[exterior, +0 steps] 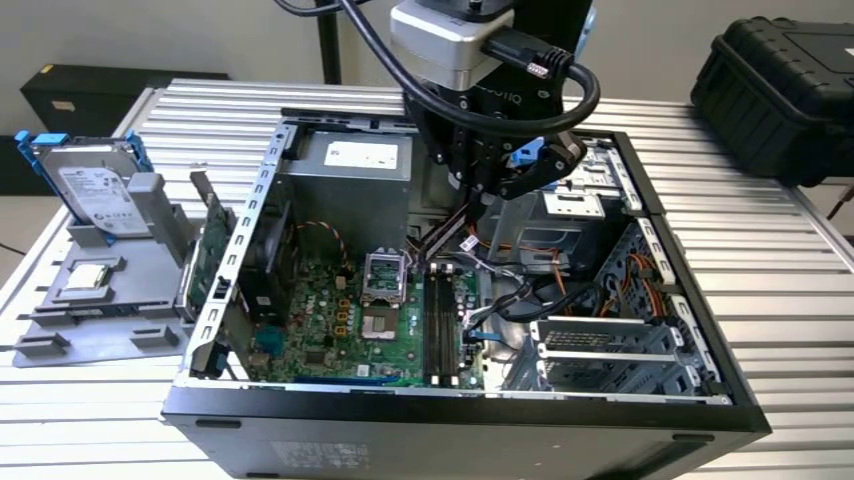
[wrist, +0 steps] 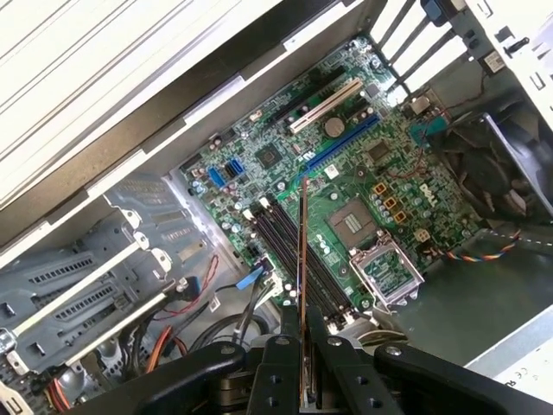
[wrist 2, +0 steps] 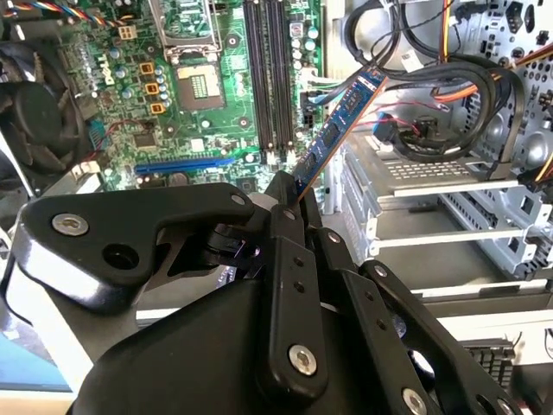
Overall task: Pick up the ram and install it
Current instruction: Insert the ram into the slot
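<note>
Slatted metal tabletop (exterior: 747, 270) is seen beneath an open computer case (exterior: 400, 440). The ram (wrist 2: 341, 130) is pinched near its middle by the gripper (wrist 2: 289, 194), its long axis lying across the fingers, over the memory slots (wrist 2: 266, 78).

print: DELL logo on the board | white label (exterior: 363, 153) on power box (exterior: 340, 190): too small | sticker (exterior: 91, 187) on drive (exterior: 74, 152): too small | other board (wrist: 285, 186) marks: too tiny | ram (wrist 2: 341, 121): cannot tell
</note>
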You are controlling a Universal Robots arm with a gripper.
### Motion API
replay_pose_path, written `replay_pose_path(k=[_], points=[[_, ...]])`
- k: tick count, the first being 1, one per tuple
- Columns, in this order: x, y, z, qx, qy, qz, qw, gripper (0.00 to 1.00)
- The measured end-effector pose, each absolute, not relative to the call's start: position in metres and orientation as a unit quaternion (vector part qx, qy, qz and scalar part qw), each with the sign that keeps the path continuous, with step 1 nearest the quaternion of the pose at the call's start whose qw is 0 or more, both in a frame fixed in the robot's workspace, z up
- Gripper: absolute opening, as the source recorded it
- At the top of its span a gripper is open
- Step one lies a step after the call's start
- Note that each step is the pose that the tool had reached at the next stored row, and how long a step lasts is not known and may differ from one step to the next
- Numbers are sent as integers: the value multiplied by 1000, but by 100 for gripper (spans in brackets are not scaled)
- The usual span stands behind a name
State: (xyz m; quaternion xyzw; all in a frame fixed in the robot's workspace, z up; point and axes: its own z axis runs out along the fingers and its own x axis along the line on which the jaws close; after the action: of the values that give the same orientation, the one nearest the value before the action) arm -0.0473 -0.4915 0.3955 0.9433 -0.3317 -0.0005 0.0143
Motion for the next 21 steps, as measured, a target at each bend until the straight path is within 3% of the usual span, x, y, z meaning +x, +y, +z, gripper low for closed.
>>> replay_pose_path(k=[21], points=[[-47,-491,395,970,-243,1,14,0]])
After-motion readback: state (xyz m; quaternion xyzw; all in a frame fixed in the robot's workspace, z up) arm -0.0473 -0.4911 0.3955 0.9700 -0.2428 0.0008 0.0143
